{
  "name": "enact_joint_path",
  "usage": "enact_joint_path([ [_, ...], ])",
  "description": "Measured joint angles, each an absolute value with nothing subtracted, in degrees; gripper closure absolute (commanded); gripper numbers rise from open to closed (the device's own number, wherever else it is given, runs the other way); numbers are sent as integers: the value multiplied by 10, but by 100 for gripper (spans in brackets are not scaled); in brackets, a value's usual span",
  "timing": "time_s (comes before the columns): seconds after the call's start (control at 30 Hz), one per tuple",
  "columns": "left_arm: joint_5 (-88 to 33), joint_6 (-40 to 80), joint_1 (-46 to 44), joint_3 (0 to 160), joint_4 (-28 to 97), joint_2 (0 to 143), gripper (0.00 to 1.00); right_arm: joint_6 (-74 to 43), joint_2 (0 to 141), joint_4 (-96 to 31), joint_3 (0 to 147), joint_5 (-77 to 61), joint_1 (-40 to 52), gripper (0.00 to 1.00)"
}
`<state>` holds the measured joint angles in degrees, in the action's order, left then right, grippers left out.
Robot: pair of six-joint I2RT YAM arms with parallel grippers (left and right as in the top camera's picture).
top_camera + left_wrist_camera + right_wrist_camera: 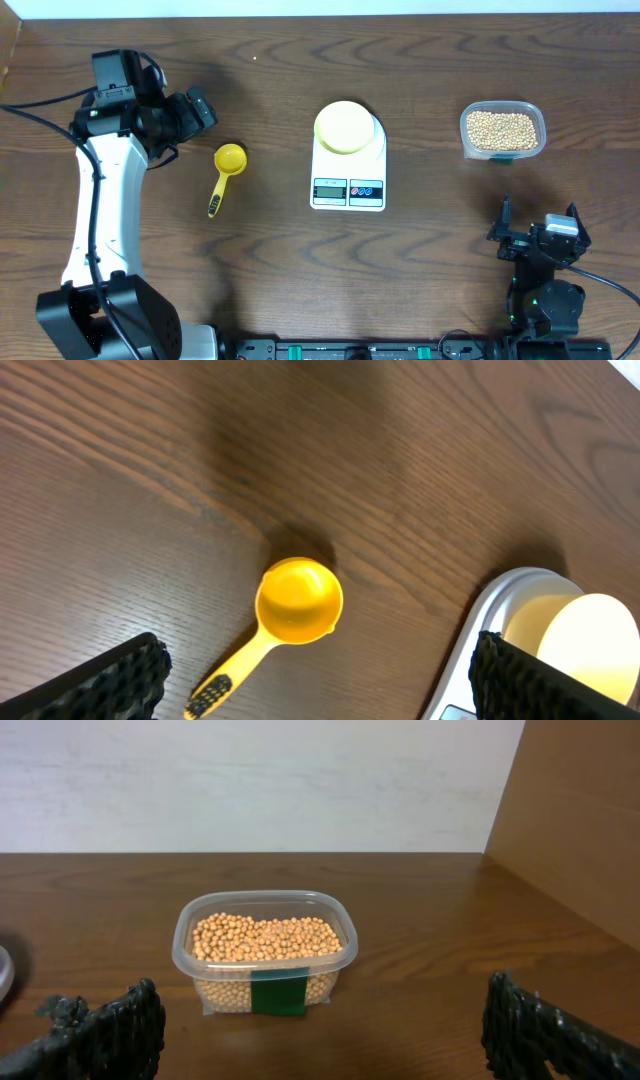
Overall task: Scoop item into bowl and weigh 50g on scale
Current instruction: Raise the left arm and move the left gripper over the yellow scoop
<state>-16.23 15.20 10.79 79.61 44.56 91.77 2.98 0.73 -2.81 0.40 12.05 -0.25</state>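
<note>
While your left gripper [192, 112] and right gripper [540, 225] hold their jaws apart, empty, the bowl [345, 127] sits bare on the scale [348, 190].
Beans [502, 130] lie far right; the scoop [228, 160] lies left of the scale. Drop square across its handle, then close firmly.

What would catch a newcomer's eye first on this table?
A bright yellow scoop lies on the dark table, left of the white scale with a pale bowl on its platform. Off to the right sits a clear tub full of tan beans.
</note>
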Motion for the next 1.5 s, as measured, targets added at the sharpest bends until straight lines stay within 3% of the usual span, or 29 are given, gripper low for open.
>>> enact_joint_path([
  [1.27, -88, -11, 108, 796, 429, 1002, 0, 30, 7, -28, 4, 120, -3, 1],
  [1.5, -91, -74, 108, 796, 416, 1027, 10, 30, 7, -28, 4, 120, -3, 1],
])
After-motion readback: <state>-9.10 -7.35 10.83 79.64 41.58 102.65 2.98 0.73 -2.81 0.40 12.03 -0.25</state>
